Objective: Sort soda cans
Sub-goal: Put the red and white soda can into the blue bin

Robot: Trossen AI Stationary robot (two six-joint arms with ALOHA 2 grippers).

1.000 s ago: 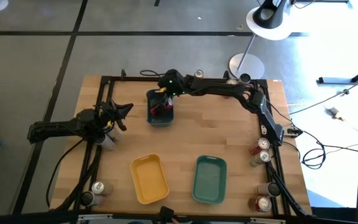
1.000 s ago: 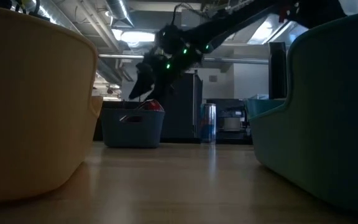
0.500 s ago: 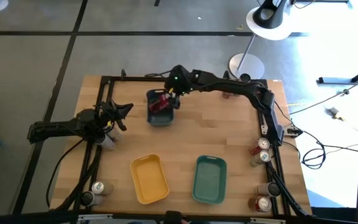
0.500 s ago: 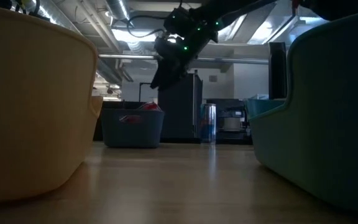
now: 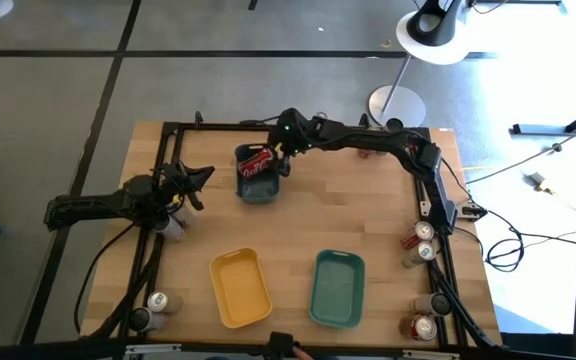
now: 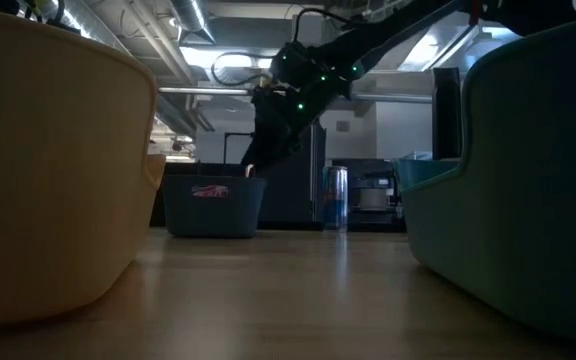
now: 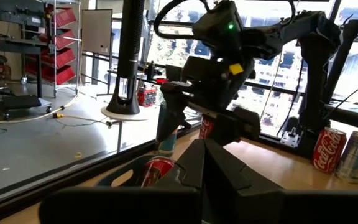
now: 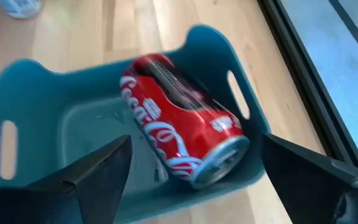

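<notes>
A red soda can (image 8: pixel 179 140) lies on its side in the dark blue tray (image 5: pixel 259 187) at the table's far middle. My right gripper (image 5: pixel 280 155) hangs open above the tray's far right rim, and in its wrist view its fingers stand either side of the can (image 5: pixel 258 162) without touching it. In the low view the right gripper (image 6: pixel 255 160) is just above the tray (image 6: pixel 213 205). My left gripper (image 5: pixel 204 177) waits shut at the table's left side, holding nothing.
A yellow tray (image 5: pixel 240 287) and a teal tray (image 5: pixel 337 289) lie near the front edge. Soda cans stand along the right edge (image 5: pixel 424 232), at the front right (image 5: pixel 423 326), the front left (image 5: pixel 158 302) and the far edge (image 5: pixel 320 118). A blue can (image 6: pixel 336 197) stands upright behind the dark tray.
My right gripper, open throughout, has drawn back from over the dark blue tray toward the table's right edge, keeping about the same height and rolling about its own line. The red can, which stuck up above the tray's rim, has sunk lower into the tray.
</notes>
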